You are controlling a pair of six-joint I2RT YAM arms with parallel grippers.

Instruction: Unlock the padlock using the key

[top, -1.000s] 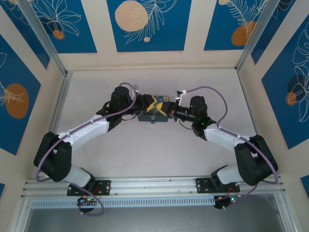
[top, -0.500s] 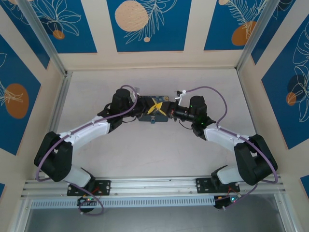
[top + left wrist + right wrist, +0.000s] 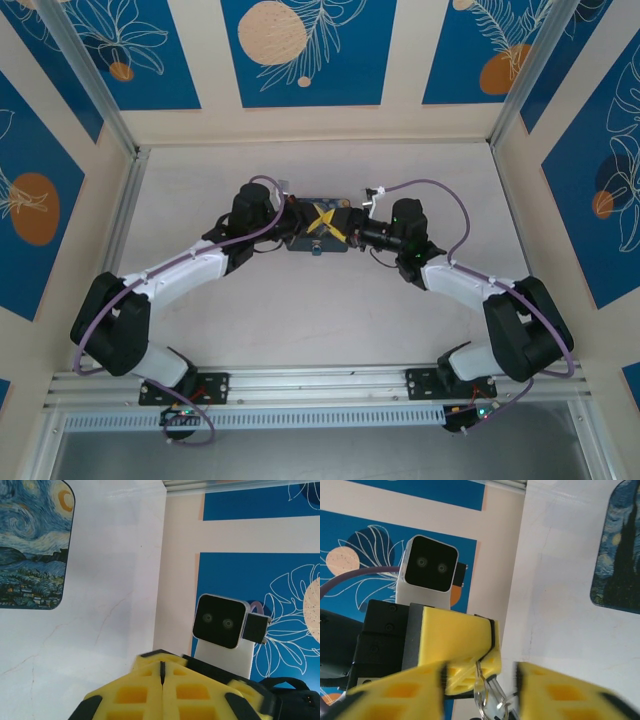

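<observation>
Nearest to us in the overhead view, the left arm (image 3: 180, 270) and the right arm (image 3: 460, 285) rise from their bases and lean inward over the pale desk (image 3: 300, 330), meeting above its middle. From the right wrist we see the right end effector (image 3: 480, 681) released, its two yellow fingers (image 3: 395, 695) spread wide apart with nothing pinched between them. Into that gap reaches the left end effector (image 3: 161, 672), clenched with its yellow pads pressed flat together along one dark seam. At its tips hangs a thin silvery ring (image 3: 480, 690) with a small grey metal piece that we take for the key (image 3: 496, 704), cut off by the lower edge of the frame, so we cannot be fully sure of it. Just beyond the meeting point lies the Starry Night tin (image 3: 30, 545), flat on the desk under both end effectors. A tiny bluish speck at the tin's near edge looks like the padlock (image 3: 316, 249), though it is too small for us to tell more. Farthest back stand the blue leaf-patterned wall panels (image 3: 300, 50).
</observation>
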